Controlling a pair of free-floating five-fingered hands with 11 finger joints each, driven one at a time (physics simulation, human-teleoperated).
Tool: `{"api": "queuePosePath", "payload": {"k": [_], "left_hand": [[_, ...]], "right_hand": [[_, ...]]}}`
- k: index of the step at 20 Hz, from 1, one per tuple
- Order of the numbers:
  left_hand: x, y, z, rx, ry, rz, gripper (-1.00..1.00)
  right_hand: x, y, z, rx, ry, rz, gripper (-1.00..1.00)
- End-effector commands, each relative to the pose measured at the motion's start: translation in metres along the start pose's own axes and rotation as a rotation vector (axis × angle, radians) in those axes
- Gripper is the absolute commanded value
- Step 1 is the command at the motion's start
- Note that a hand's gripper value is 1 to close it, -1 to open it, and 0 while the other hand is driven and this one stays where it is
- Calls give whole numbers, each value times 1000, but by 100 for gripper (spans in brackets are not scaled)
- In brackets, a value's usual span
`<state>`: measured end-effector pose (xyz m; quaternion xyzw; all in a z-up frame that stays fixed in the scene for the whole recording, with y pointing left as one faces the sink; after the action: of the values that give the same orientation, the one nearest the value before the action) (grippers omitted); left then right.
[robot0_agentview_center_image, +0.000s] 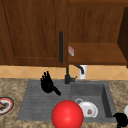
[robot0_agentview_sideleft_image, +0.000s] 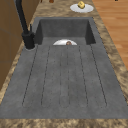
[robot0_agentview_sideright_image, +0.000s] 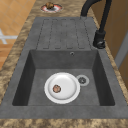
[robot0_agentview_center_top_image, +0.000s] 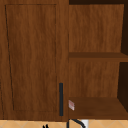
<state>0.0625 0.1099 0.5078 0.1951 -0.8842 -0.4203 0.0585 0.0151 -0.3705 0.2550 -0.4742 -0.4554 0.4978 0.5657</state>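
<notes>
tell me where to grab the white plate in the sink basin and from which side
Probably the rim of the white plate, taken from above. It lies flat on the floor of the basin, so the walls block a sideways reach. A small brown bit of food sits near its middle; the rim nearest the front edge looks bare. The right hand hovers closest, by the front right corner.

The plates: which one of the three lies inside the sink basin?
The plain white plate with a small brown morsel lies in the basin. The red-rimmed plate and the other white plate rest on the countertop.
</notes>
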Motion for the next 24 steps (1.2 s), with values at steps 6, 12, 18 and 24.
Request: {"api": "queuePosePath", "payload": {"k": [6, 12, 18, 24], "left_hand": [[2, -2, -3, 127, 77, -19, -100], [-4, 2, -9, 117, 48, -27, -100], [-5, -2, -7, 23, 6, 2, -100], [3, 5, -20, 24, 31, -23, -100]], "right_hand": [[0, 0, 0, 0, 0, 0, 0], [0, 0, 0, 0, 0, 0, 0], [0, 0, 0, 0, 0, 0, 0], [0, 0, 0, 0, 0, 0, 0]]}}
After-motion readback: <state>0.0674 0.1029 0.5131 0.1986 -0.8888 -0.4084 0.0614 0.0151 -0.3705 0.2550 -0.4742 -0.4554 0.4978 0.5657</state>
